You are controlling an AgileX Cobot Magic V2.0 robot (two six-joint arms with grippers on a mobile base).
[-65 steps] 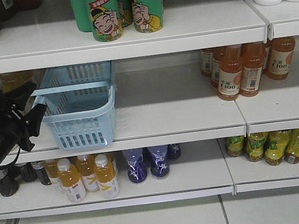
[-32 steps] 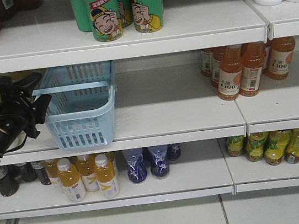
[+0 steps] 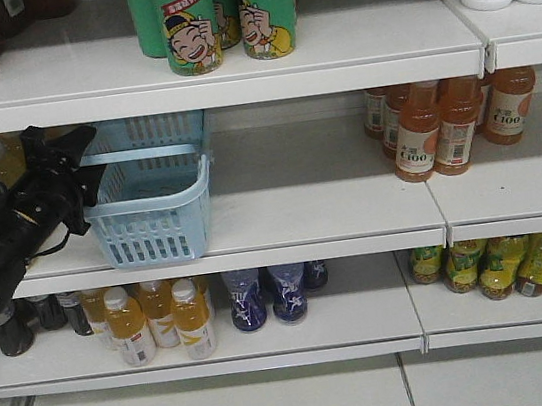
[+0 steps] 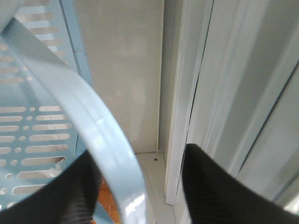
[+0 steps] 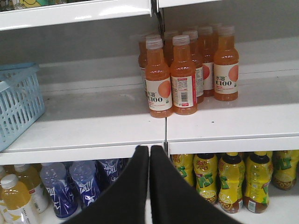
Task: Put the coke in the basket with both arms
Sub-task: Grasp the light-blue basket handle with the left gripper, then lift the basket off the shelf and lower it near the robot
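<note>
Your left gripper (image 3: pixel 91 156) sits at the left of the front view with its fingers apart, and the wrist view shows them straddling the basket's handle (image 4: pixel 96 128); the pale blue band runs close along one finger (image 4: pixel 56 196), while a wide gap separates it from the other, so nothing is clamped yet. Just beyond it the basket (image 3: pixel 152 220) stands on the middle shelf (image 3: pixel 322 206), left of centre, and no can shows inside it. Your right gripper (image 5: pixel 149 150) hangs at the bottom centre of its own view, fingers pressed together on nothing, facing the shelf edge with the orange bottles (image 5: pixel 170 79) above it and a corner of the basket at the far left.

The coke does not show in any view; among the bottles and cans on these shelves you cannot pick out a red one, so its place is unknown from here.

The step in hand looks like securing the basket by its handle; the coke itself is untouched. Next, you would likely need to close the left fingers squarely on the handle; then send the right arm to find the coke, opening its fingers before the approach.
</note>
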